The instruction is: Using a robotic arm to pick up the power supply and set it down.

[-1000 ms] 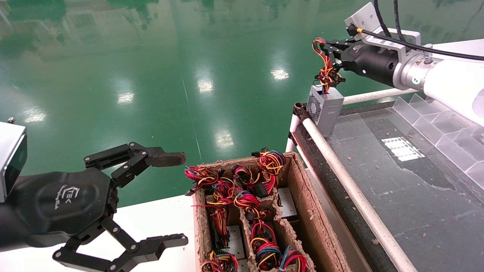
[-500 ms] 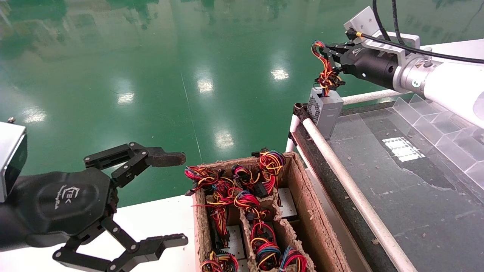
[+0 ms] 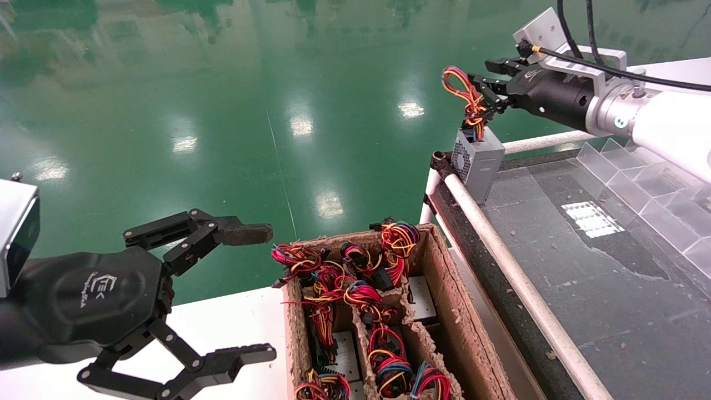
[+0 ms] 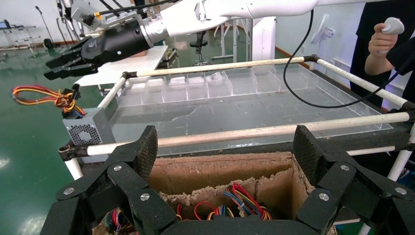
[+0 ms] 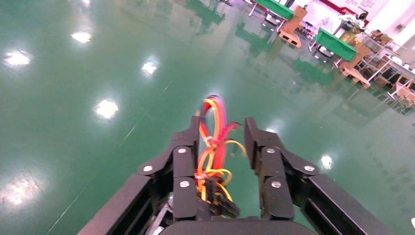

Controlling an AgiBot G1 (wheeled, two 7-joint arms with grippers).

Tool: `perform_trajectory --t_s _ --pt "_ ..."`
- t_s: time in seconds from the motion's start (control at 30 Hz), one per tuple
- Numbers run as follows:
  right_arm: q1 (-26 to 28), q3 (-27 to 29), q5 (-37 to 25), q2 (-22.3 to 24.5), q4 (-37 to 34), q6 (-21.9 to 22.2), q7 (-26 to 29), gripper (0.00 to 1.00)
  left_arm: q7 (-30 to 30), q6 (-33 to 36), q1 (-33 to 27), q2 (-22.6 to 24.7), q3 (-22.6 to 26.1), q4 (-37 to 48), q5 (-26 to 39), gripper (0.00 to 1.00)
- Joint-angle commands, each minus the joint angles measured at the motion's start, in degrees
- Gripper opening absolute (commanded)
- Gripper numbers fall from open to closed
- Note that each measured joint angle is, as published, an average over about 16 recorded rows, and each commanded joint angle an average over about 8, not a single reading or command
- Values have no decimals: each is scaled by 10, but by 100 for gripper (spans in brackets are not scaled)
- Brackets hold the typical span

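The power supply (image 3: 477, 161), a small grey box with a vented face, stands upright on the near corner of the dark work surface (image 3: 600, 266); the left wrist view shows it too (image 4: 85, 132). Its wire bundle (image 3: 464, 94) loops up and out over the floor. My right gripper (image 3: 491, 83) is open just above the box. The wires (image 5: 214, 142) run loose between its fingers (image 5: 188, 147), with a gap on one side. My left gripper (image 3: 261, 291) hangs open and empty at the lower left, beside the cardboard box.
A cardboard box (image 3: 444, 300) with dividers holds several more wired units. White rails (image 3: 522, 289) frame the work surface, and clear plastic bins (image 3: 655, 189) line its right side. Green floor lies beyond. A person with a controller (image 4: 386, 34) stands behind the table.
My right gripper has opened and let go of the wire bundle, which has sprung outward to the left. The power supply stays put on the corner. The left arm is still.
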Motion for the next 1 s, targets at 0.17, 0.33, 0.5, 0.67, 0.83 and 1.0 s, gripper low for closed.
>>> perform_trajectory --t_s 0.17,0.33,0.5,0.67,0.83,1.0 --pt "6 13 18 10 4 -28 13 100 0 0 0 0 0 0 0 100" --pt "-3 27 42 25 24 -63 30 100 0 0 0 0 0 0 0 100" --pt "-35 34 64 48 77 -93 55 100 0 0 0 0 0 0 0 100" --pt "-73 38 84 74 137 -120 82 100 0 0 0 0 0 0 0 100" --pt "-111 43 105 100 197 -147 108 100 0 0 0 0 0 0 0 100" --pt "-149 48 126 127 258 -174 135 100 0 0 0 0 0 0 0 100"
